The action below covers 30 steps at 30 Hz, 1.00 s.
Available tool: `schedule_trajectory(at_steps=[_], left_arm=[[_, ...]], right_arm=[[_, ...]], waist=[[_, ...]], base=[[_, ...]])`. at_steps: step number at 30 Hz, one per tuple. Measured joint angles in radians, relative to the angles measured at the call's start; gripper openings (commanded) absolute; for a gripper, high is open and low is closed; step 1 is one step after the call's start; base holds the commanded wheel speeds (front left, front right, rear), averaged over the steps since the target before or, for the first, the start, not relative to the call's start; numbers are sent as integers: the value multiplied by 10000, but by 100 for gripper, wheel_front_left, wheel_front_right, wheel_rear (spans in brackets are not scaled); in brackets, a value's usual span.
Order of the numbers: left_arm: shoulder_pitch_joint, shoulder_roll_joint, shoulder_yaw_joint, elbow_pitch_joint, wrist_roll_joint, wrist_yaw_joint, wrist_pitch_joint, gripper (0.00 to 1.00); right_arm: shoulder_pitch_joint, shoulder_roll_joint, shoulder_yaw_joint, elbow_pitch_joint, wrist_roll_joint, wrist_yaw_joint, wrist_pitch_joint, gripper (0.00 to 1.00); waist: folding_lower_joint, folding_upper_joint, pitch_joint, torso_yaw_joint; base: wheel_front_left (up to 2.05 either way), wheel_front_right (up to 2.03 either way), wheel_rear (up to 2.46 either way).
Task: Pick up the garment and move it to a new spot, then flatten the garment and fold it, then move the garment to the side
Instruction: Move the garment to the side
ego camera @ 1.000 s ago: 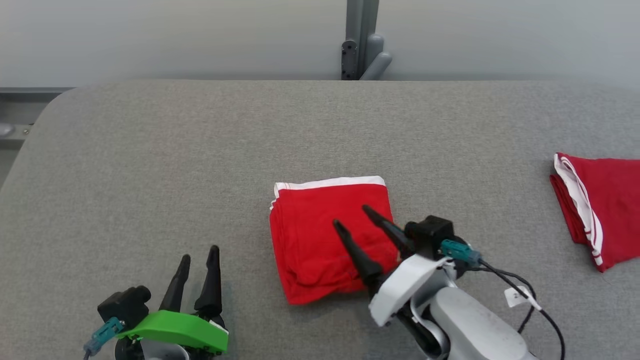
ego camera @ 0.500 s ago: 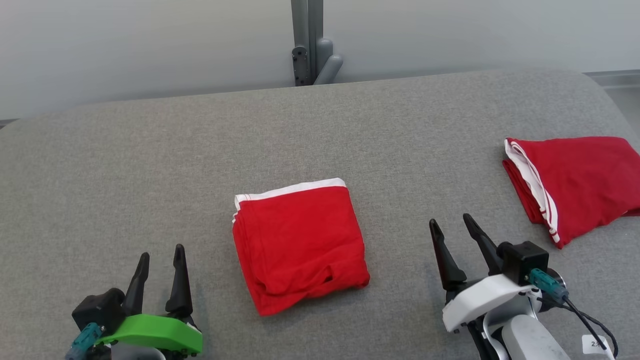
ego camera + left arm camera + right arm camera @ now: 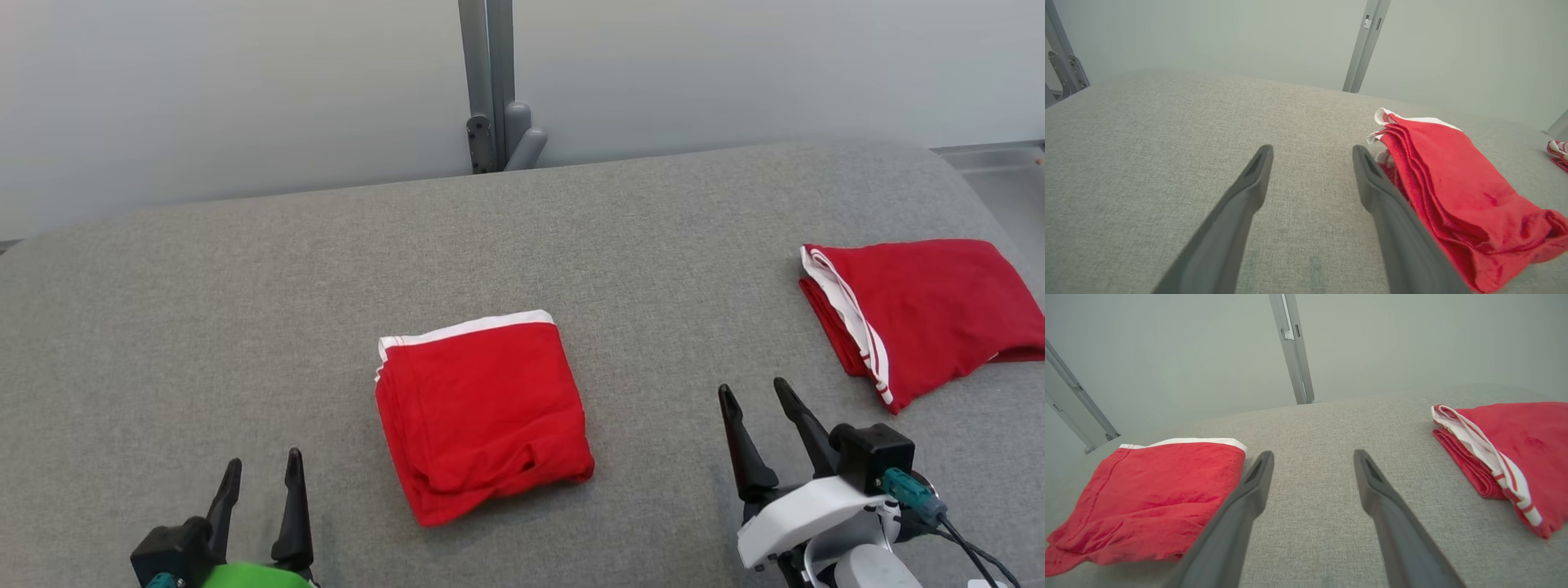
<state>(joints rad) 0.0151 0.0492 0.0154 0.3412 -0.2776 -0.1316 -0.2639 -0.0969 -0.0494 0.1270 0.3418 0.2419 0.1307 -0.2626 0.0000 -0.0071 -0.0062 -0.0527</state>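
Observation:
A red garment (image 3: 483, 415) with a white band along its far edge lies folded into a rough square in the middle of the grey table (image 3: 245, 327). The same garment (image 3: 1457, 192) sits right of the left fingers in the left wrist view, and the garment (image 3: 1147, 498) lies left of the right fingers in the right wrist view. My left gripper (image 3: 259, 469) stands open at the lower left, apart from the cloth. My right gripper (image 3: 753, 394) stands open at the lower right, between the two red pieces, holding nothing.
A second folded red garment (image 3: 922, 314) with white striped trim lies near the table's right edge, and that piece (image 3: 1506, 457) shows in the right wrist view too. A grey metal post (image 3: 490, 82) rises behind the table against a pale wall.
One second ago my right gripper's fingers lay over the folded garment; they have since pulled off to its right. The head camera has turned right and tipped, shifting the whole picture.

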Motion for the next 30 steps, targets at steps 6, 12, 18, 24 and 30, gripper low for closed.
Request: schedule_trajectory(at_steps=[6, 12, 18, 24, 30], left_arm=[[276, -4, 136, -15, 2, 2, 0, 100], [360, -2, 128, -52, 12, 2, 0, 100], [343, -4, -368, -100, -12, 94, 0, 100], [-118, -4, -1003, -94, -36, 117, 0, 100], [-328, 0, -1227, -42, -201, 163, 0, 100]], right_arm=[[282, -2, -35, -10, 163, 0, 0, 100], [350, -2, -96, -50, 207, 0, 0, 100], [290, -6, 213, 194, 265, 0, 0, 100], [-731, 0, 1141, 757, 899, 0, 0, 100], [-1761, 8, 1885, 1776, 1814, 0, 0, 100]], waist=[[0, 0, -215, 46], [0, 0, -225, 220], [0, 0, 59, 480], [0, 0, 630, 896], [0, 0, 1092, 1548]], base=[[0, 0, 0], [0, 0, 0], [0, 0, 0], [0, 0, 0], [0, 0, 0]])
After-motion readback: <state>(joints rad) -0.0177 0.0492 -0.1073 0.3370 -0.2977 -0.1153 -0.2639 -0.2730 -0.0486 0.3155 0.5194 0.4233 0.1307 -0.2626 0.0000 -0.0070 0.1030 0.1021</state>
